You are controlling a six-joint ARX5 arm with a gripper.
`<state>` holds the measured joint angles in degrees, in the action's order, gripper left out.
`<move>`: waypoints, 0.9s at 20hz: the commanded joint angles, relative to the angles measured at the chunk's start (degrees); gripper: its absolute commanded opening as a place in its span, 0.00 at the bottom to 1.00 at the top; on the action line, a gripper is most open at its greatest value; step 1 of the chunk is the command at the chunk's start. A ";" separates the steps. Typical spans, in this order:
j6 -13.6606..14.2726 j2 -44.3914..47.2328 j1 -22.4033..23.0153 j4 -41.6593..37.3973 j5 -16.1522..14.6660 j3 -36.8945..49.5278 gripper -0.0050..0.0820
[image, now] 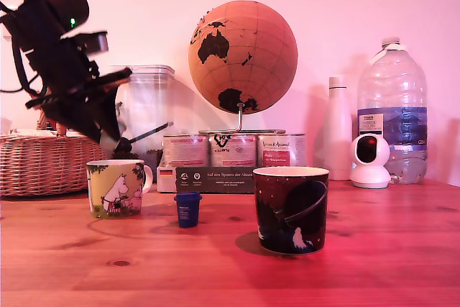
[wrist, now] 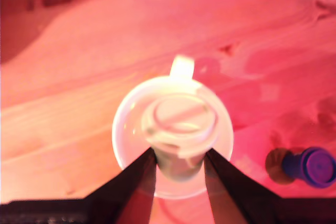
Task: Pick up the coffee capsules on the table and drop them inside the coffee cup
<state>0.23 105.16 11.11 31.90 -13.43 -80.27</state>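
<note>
1. Pale grey capsule (wrist: 180,129) sits clamped between the gripper (wrist: 180,167) fingers, directly above the open mouth of the white-lined illustrated mug (image: 116,188) — release axis is tilted.
2. Dark blue capsule (image: 187,208) stands on the wooden table (image: 374,264), between that mug and the dark mug (image: 291,208).
3. Count — two capsules, two mugs.

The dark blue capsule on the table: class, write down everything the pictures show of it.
The dark blue capsule is a small tapered pod, plastic by its look, with a wider rim at the top and a pale label on its side. It stands upright on the wooden table, between the cartoon mug on the exterior view's left and the dark mug on its right, touching neither. Nothing grips it; the pincer holds the pale capsule over the cartoon mug.
</note>
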 commanded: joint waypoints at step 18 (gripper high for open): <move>1.75 1.70 0.04 -2.32 0.15 -0.87 0.83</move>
<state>1.69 105.49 11.11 29.95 -13.39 -80.51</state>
